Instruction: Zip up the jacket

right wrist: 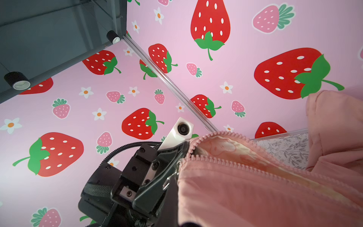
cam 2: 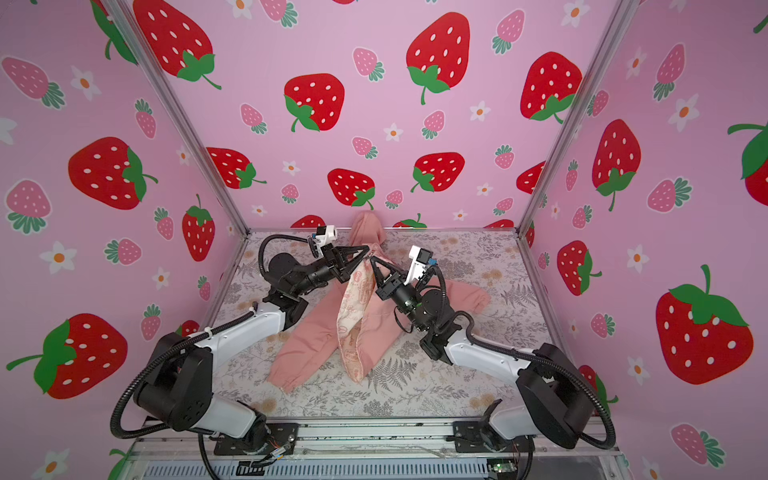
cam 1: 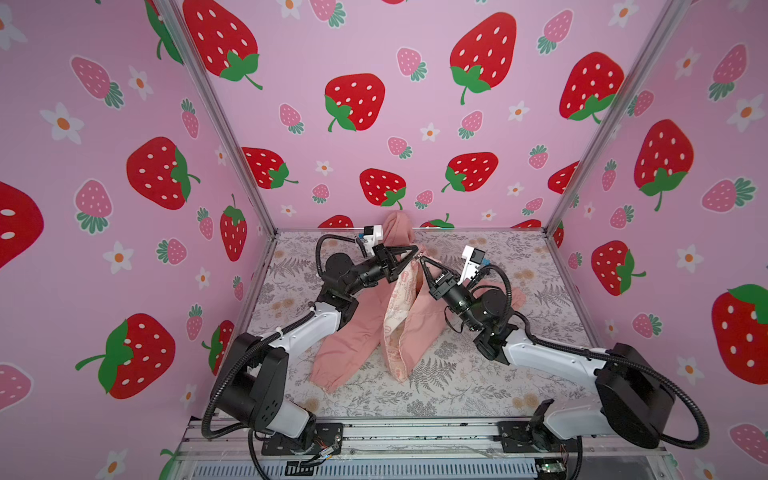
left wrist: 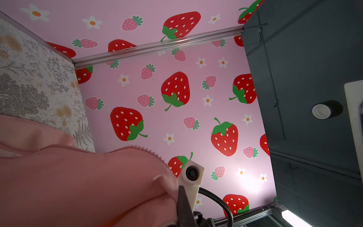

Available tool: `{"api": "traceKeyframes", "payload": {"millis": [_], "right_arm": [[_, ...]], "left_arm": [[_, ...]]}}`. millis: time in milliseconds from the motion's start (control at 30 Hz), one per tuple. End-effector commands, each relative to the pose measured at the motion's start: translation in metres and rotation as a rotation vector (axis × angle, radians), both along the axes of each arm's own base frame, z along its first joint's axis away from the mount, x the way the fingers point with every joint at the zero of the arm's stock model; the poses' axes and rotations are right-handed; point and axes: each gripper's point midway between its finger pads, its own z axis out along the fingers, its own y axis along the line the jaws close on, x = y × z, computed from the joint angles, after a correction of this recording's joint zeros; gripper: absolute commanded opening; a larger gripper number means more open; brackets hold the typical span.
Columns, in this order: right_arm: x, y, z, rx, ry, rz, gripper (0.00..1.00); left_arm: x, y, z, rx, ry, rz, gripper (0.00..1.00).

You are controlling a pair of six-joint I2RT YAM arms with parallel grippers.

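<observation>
Nearest, the jacket (cam 1: pixel 353 336) lies on the floral tabletop (cam 1: pixel 457 374), a gathered cuff (cam 1: pixel 322 376) and the hem toward the arms' bases; its front is unzipped, the printed cream lining (cam 1: pixel 395 320) turned outward along the middle; farther back, the left gripper (cam 1: pixel 415 248) and right gripper (cam 1: pixel 422 259) are both closed, tips almost meeting, each pinching a front edge near the collar and holding it lifted; beyond them the hood (cam 1: pixel 397 228) leans against the back wall. The step seems to be straightening the front; I would draw both edges taut so the zipper teeth (right wrist: pixel 220 134) run parallel, without twisting the lining.
</observation>
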Motion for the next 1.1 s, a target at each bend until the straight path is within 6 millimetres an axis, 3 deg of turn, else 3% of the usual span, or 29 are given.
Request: {"api": "traceKeyframes", "payload": {"millis": [0,400,567,700,1067], "right_arm": [[-0.051,0.040,-0.039,-0.103,0.049,0.298,0.00],[-0.039,0.045,-0.035,0.133,0.195,0.326,0.00],[-0.046,0.056,-0.034,0.107,0.203,0.331,0.00],[-0.052,0.066,-0.044,0.091,0.222,0.345,0.00],[-0.076,0.110,-0.062,0.029,0.230,0.438,0.00]], "left_arm": [[0.041,0.080,0.079,-0.271,-0.149,0.396,0.00],[0.035,0.086,0.087,-0.354,-0.237,0.396,0.00],[0.038,0.085,0.081,-0.348,-0.243,0.402,0.00],[0.038,0.086,0.085,-0.345,-0.264,0.412,0.00],[0.037,0.086,0.088,-0.357,-0.256,0.399,0.00]]}}
